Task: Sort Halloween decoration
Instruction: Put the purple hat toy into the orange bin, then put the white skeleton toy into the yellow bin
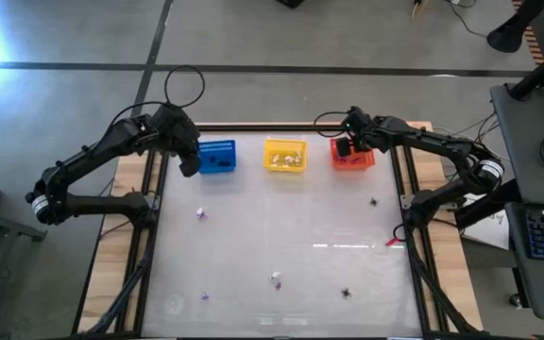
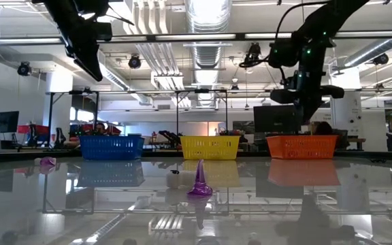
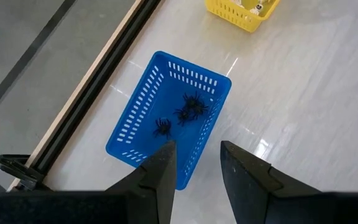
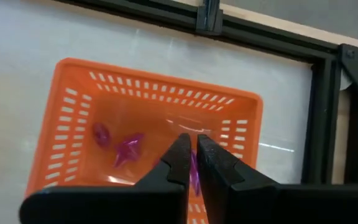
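Three mesh baskets stand in a row at the table's far edge: blue, yellow and orange-red. My left gripper hangs open above the blue basket's near end. Black spider trinkets lie on that basket's floor. My right gripper hangs over the orange-red basket, almost shut and empty. Three purple trinkets lie in that basket. Loose decorations rest on the table: a purple cone, a white piece and black spiders. My right gripper holds nothing; a small purple trinket lies below its two fingers, and only a sliver of it shows in the narrow gap. The fingers slant down from above over the orange-red basket's floor. The trinket is in the basket; part of it is hidden by the fingers.
Black frame rails run along the table's left, right and far sides. The yellow basket holds white pieces. More small trinkets lie at the left and near the front edge. A red bit lies by the right rail.
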